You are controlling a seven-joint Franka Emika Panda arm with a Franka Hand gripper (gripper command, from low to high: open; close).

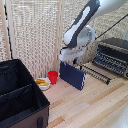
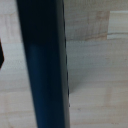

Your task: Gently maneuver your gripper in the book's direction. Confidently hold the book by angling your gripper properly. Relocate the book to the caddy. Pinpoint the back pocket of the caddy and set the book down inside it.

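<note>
Standing on a pale wooden table [image 1: 100, 107]: a thin navy book [image 1: 73, 75], at its upper edge the open white gripper [image 1: 68, 58] of a bulky white-and-grey arm [image 1: 85, 25]. Book standing roughly on edge, resting on the tabletop, cover facing the camera, long axis sloping down toward the exterior view's right. In the wrist view, only the book [image 2: 42, 65] as a dark blue band running the full height of the picture, slightly slanted, with light wood planks behind it; fingertips not clearly visible there. At the exterior view's lower left, well apart from the book, a large black soft-sided caddy [image 1: 10, 70] with inner dividers; compartments look dark, contents not discernible. Narrow back pocket [image 1: 9, 80] along one wall, seemingly unfilled. Between caddy and book, a red cup [image 1: 52, 76] standing upright on the table, and just beside it a small pale bowl [image 1: 43, 84] holding something yellow. At the exterior view's right, a black-and-silver toaster oven [image 1: 114, 54]. Behind everything, a woven reed screen [image 1: 32, 30].
</note>
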